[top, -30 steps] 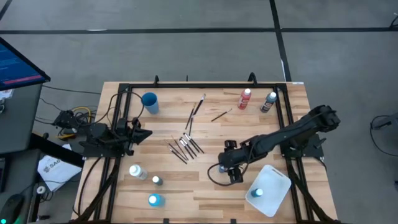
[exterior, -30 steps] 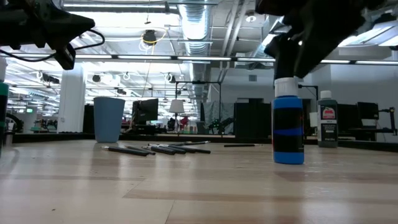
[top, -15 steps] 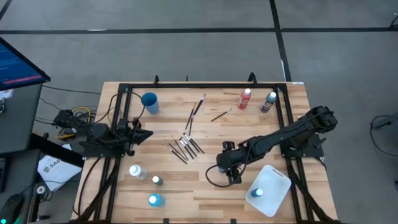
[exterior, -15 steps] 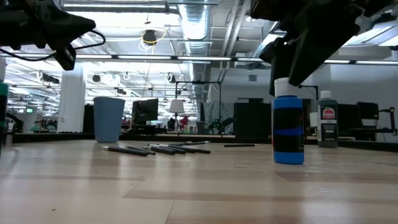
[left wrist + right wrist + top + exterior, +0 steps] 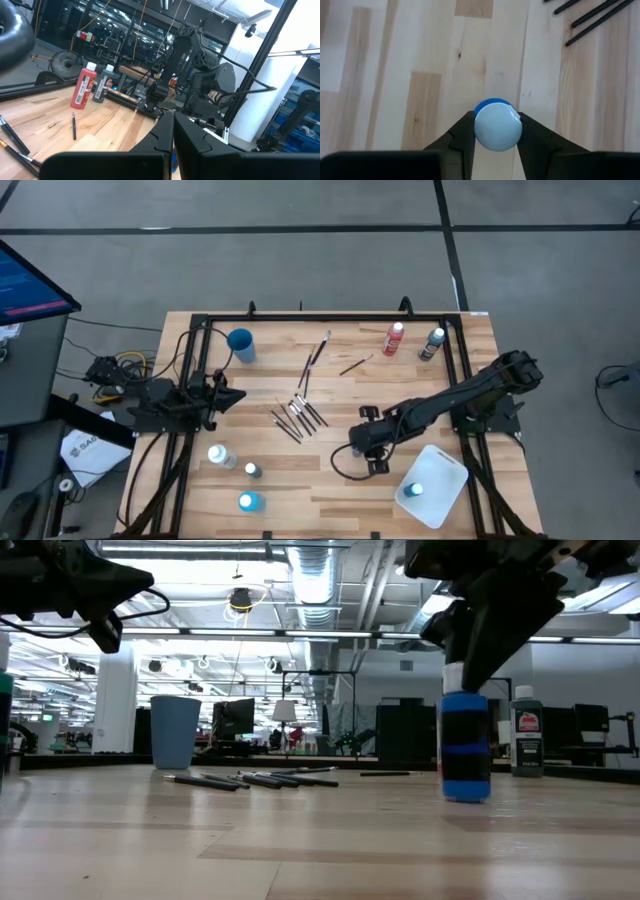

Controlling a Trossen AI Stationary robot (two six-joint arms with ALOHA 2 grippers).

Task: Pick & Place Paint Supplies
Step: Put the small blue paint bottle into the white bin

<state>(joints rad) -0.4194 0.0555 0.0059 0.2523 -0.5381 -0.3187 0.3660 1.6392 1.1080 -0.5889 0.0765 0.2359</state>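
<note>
Blue bottle (image 5: 498, 125) with a pale cap is seen clamped between the right gripper (image 5: 495, 131) fingers in the right wrist view and the low view; from above it is hidden under that gripper (image 5: 360, 443). Left gripper (image 5: 232, 394), closed and empty, is held at the table's (image 5: 400, 490) left edge.

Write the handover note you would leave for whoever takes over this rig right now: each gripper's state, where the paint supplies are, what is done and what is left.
Right gripper: closed on the blue bottle, which stands mid-table.
Left gripper: shut, empty, waiting at the table's left edge.
Done: one teal-looking bottle is in the white tray.
Left: red bottle and dark bottle at the far right; three bottles near left; brushes scattered mid-table to the right of the blue cup.
</note>
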